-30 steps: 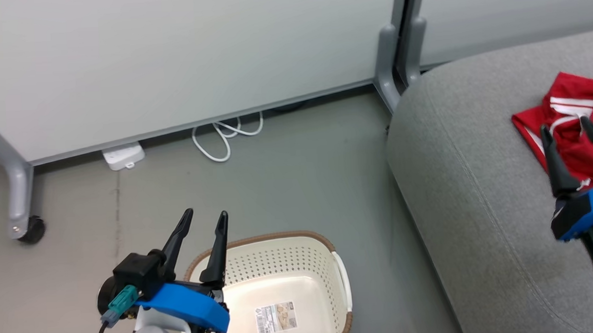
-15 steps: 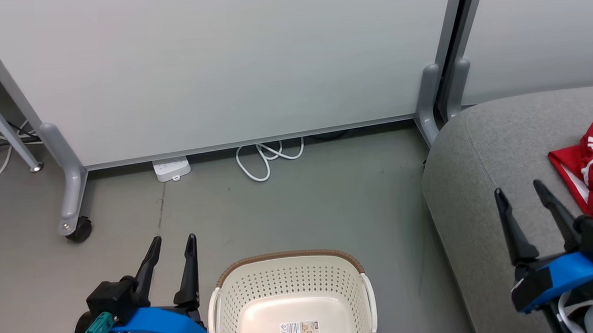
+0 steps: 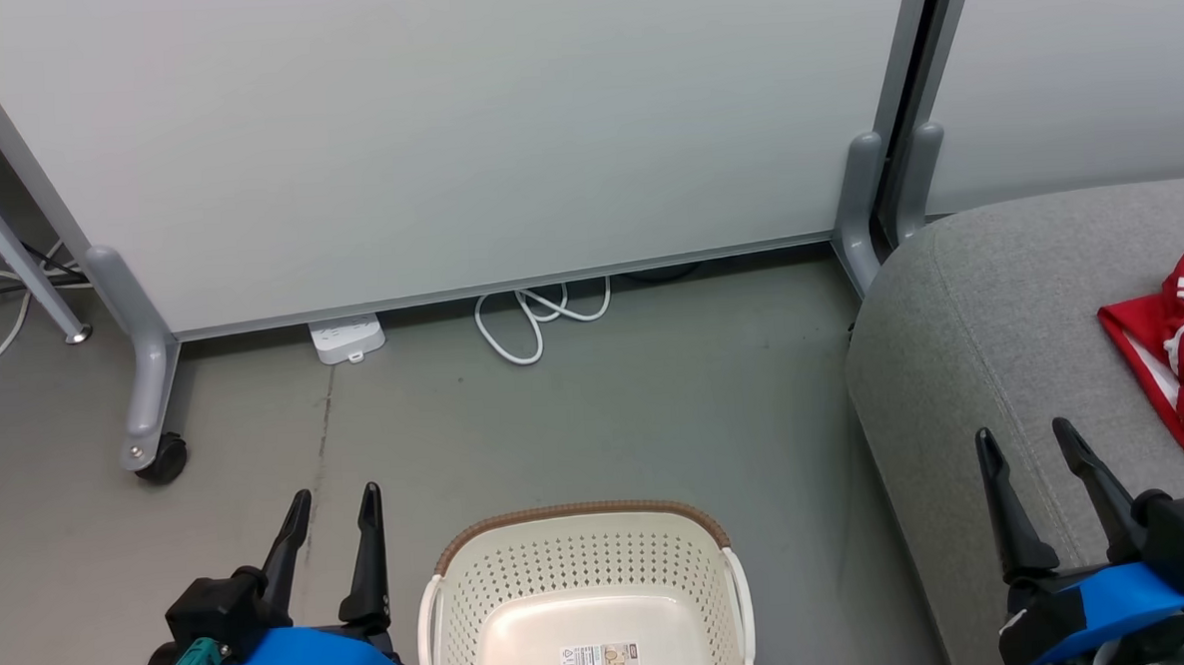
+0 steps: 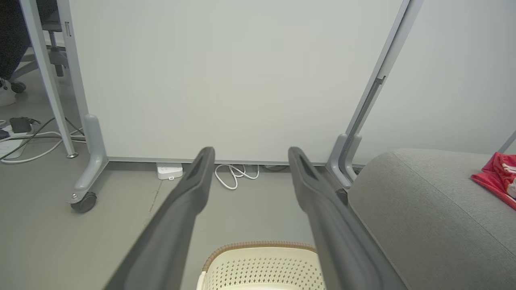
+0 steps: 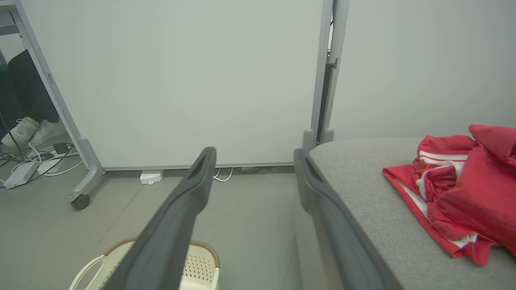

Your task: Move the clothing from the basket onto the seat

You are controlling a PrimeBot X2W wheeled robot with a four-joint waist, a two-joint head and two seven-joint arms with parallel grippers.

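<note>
Grey floor (image 3: 596, 422) runs up to pale partition panels (image 3: 443, 129), with a power strip (image 3: 348, 340) and a looped white cable (image 3: 532, 320) at their foot. The head camera has swung back toward the basket (image 3: 580, 510) over the last second, so most of the shift in the picture is the camera's own.

What has really changed is the place of both pincers. A second ago the right one's fingers overlapped the red clothing (image 3: 1177, 347) on the seat (image 3: 972, 336). Now it hangs over the seat's near edge, clear of the garments, spread and holding nothing. The left pincer (image 3: 336, 492) is also spread and bare, just beside the basket's left rim and over the floor.

The clothing lies in a heap on the seat. The part of the basket's bottom in view carries only a label, though its near end is cut off. By that, the task looks done or nearly so, and the arms seem to be settling into a rest pose.
</note>
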